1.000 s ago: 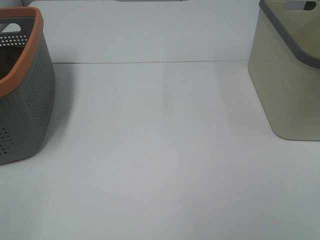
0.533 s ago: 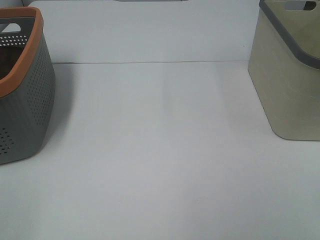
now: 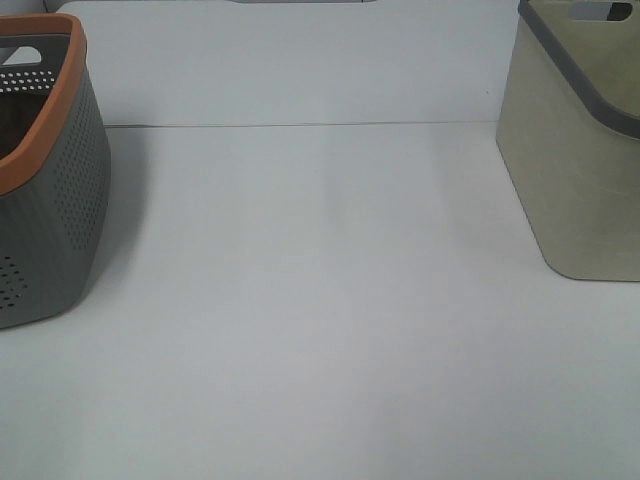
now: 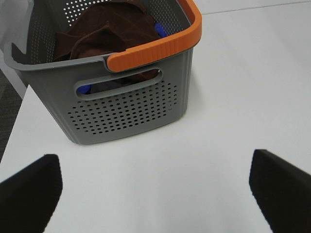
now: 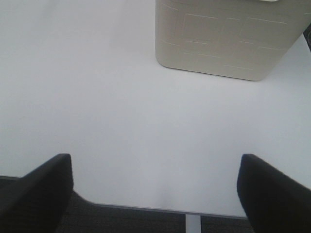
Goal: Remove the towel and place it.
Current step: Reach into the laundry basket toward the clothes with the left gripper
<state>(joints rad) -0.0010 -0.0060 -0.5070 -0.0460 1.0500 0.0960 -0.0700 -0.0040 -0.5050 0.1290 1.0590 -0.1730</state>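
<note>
Grey perforated plastic with an orange rim marks the grey basket at the left edge of the white table in the high view. A beige basket stands at the right edge, towards the far side. Set well apart like this, the two leave the middle of the table bare, probably as room for the arms to work. Neither arm shows here. The grey basket's inside is only a dark patch, so the towel cannot be made out from this angle.

The left wrist view looks at the grey basket from its short end, with the handle slot facing the camera. The dark brown towel lies inside, bunched into a heap. It sits on top of a blue cloth that peeks out beside it and through the slot. Being uppermost, it looks free to lift straight up without dragging the blue cloth along. Crumpled as it is, it shows no clear long axis and points no particular way, and its folds mound towards the far wall. The left claw hangs short of the basket, spread as wide as it goes and holding nothing.

The right wrist view shows the beige basket's side wall, with its inside hidden. The right claw is over the near edge of the table, with dark floor below. It too is fully spread and has hold of nothing, likely waiting.
</note>
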